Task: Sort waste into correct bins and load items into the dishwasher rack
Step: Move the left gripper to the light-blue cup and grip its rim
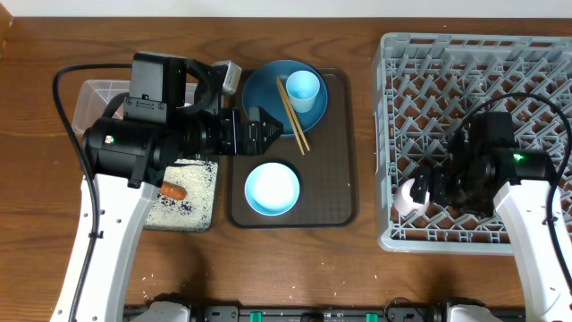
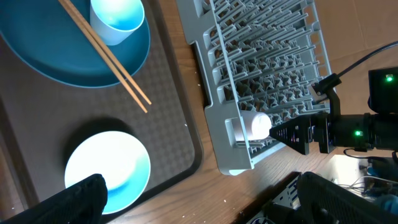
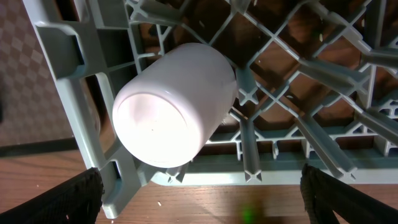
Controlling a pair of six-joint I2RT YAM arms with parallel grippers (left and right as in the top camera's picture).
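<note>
Toward the worktop's right edge, the pinkish-white cup (image 3: 174, 102) stands upside down in the near left corner of the dishwasher rack (image 1: 447, 238), the right gripper (image 3: 200, 174) spread wide over it, not touching. Mid-table, the left gripper (image 2: 199, 183) hangs spread and empty over the brown tray (image 1: 344, 179), near the white bowl (image 1: 272, 189).

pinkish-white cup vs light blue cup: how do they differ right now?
Pose: the pinkish-white cup stands upside down; the light blue cup stands upright, mouth up. Place: the pinkish-white cup is in a corner of the dishwasher rack; the light blue cup sits on the blue plate. Both are small plain cups.
</note>
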